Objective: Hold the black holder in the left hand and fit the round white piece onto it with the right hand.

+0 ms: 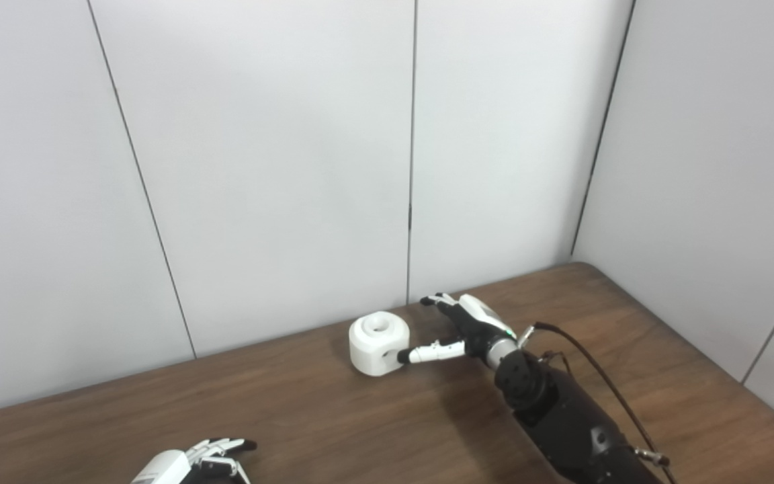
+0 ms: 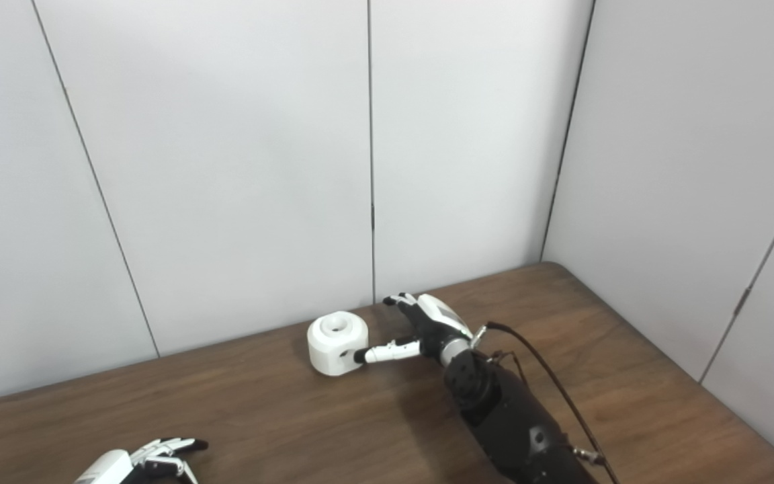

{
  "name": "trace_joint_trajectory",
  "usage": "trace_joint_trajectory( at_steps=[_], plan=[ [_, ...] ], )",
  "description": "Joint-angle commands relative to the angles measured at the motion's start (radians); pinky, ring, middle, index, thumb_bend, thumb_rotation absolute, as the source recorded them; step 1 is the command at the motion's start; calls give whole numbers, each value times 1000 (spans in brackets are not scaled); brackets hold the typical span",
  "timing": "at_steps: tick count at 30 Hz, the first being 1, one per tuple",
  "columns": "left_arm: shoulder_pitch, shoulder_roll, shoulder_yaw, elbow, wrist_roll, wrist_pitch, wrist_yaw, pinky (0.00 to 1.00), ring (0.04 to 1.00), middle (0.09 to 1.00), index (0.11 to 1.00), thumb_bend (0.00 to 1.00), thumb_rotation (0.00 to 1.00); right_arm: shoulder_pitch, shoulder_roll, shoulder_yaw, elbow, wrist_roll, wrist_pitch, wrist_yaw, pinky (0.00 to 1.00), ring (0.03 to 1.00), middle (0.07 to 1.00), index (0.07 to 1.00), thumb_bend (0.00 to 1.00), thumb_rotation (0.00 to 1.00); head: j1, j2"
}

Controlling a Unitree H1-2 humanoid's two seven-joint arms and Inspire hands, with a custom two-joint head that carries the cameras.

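Observation:
The round white piece [image 1: 379, 344] stands on the brown table [image 1: 333, 417] near the back wall, its top hole facing up. My right hand [image 1: 462, 327] is stretched out just to its right, open, with the thumb tip touching the piece's right side and the fingers spread behind it. My left hand [image 1: 189, 462] rests low at the bottom left edge, fingers apart and holding nothing. No black holder shows in either view.
White wall panels [image 1: 266, 168] close the table off at the back and on the right. A black cable [image 1: 595, 376] loops over my right forearm. The table's right edge runs diagonally past my right arm.

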Motion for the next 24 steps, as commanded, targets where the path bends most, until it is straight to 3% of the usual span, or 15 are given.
trace_joint_trajectory(
  at_steps=[1, 12, 24],
  plan=[
    [19, 8, -12, 17, 39, 35, -33, 932, 905, 880, 481, 515, 43, -48, -3, 1, -10, 2, -16, -4, 936, 1000, 1000, 926, 1000, 569, -2, -1],
    [27, 13, -12, -6, 37, 56, -46, 948, 910, 884, 481, 514, 43, -76, 8, 8, 24, 13, -32, 12, 955, 1000, 1000, 929, 1000, 541, 3, 5],
    [39, 13, -11, -21, 43, 61, -45, 930, 904, 882, 481, 514, 43, -151, -41, 69, 130, 5, -135, 92, 891, 1000, 1000, 931, 1000, 553, 25, 0]
  ],
)
